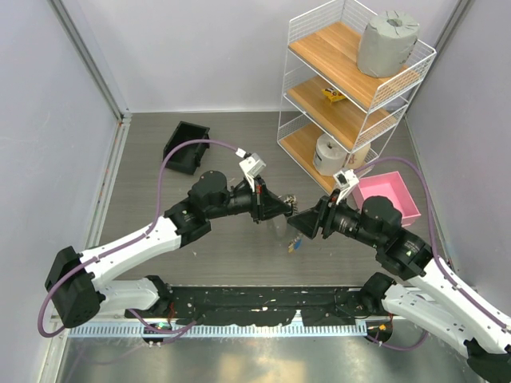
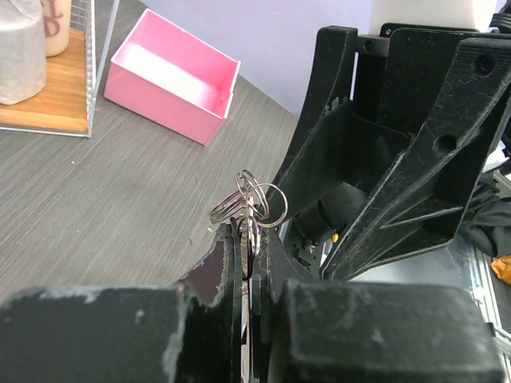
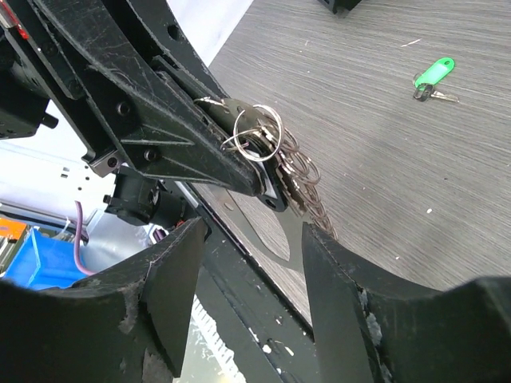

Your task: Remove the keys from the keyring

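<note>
My left gripper (image 1: pixel 277 209) is shut on the silver keyring (image 2: pixel 249 203) and holds it above the table. The ring's loops stick up just past my left fingertips (image 2: pixel 227 239). In the right wrist view the keyring (image 3: pixel 257 132) sits at the tip of the left gripper, and its link chain (image 3: pixel 307 182) hangs down from it. The keys (image 1: pixel 293 244), blue and yellow, dangle small below the two grippers in the top view. My right gripper (image 1: pixel 301 223) is open and empty, facing the left one, with its fingers (image 3: pixel 172 279) just short of the ring.
A green-tagged key (image 3: pixel 433 76) lies on the table beyond the grippers. A pink bin (image 1: pixel 389 198) stands at the right and a black bin (image 1: pixel 186 146) at the back left. A white wire shelf (image 1: pixel 351 88) with rolls stands at the back right.
</note>
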`<state>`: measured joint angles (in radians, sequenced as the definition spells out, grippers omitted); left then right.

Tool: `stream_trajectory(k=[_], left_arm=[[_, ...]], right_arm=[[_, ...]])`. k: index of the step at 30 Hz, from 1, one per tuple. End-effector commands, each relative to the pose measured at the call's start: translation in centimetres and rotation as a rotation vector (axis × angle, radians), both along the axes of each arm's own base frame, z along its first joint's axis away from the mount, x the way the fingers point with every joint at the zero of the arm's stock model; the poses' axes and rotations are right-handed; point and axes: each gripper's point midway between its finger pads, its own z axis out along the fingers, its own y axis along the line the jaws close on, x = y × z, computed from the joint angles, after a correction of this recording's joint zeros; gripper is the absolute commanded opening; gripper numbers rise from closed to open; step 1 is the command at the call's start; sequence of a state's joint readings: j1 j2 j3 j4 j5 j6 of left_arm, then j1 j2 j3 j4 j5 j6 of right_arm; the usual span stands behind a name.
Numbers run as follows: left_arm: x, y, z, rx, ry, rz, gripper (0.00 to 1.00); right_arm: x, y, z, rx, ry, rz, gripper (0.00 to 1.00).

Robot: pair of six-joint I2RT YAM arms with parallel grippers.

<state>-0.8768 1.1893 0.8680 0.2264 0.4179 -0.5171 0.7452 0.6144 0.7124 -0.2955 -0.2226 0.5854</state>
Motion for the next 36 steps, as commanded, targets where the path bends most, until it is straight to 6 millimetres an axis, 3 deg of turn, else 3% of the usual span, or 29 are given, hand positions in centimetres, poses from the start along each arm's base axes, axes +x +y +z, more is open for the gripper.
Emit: stream_trajectory(k=[1, 5, 11, 16, 23, 31, 36], left_arm=[[-1.0, -0.1, 4.1, -0.098, -0.038, -0.045, 0.0], [-1.7, -0.2, 4.7, -0.12, -0.051, -0.085, 0.0], [-2.3, 0.0, 3.8, -0.105, -0.099, -0.125, 0.0], [-3.9, -0.1, 4.1, -0.118, -0.141, -0.221, 0.0], [-5.3, 0.2, 3.8, -0.128, -0.229, -0.307, 0.0], [-5.7, 0.6, 4.4, -0.152, -0.297, -0.323, 0.0], [-5.6, 0.5, 4.2, -0.139, -0.298, -0.321, 0.0]], right_arm=[[0.1, 0.4, 2.2, 0.041, -0.075, 0.019, 0.59], [0.1, 0.2, 2.3, 0.039, -0.077, 0.009, 0.59], [-0.1, -1.5, 4.7, 0.042, -0.13, -0.048, 0.57], [0.0, -2.1, 5.4, 0.014, -0.143, -0.071, 0.57], [-0.4, -1.1, 6.8, 0.035, -0.122, -0.018, 0.52], [-1.3, 0.6, 6.6, 0.049, -0.064, 0.085, 0.51], [-1.6, 0.7, 6.5, 0.05, -0.057, 0.101, 0.41]])
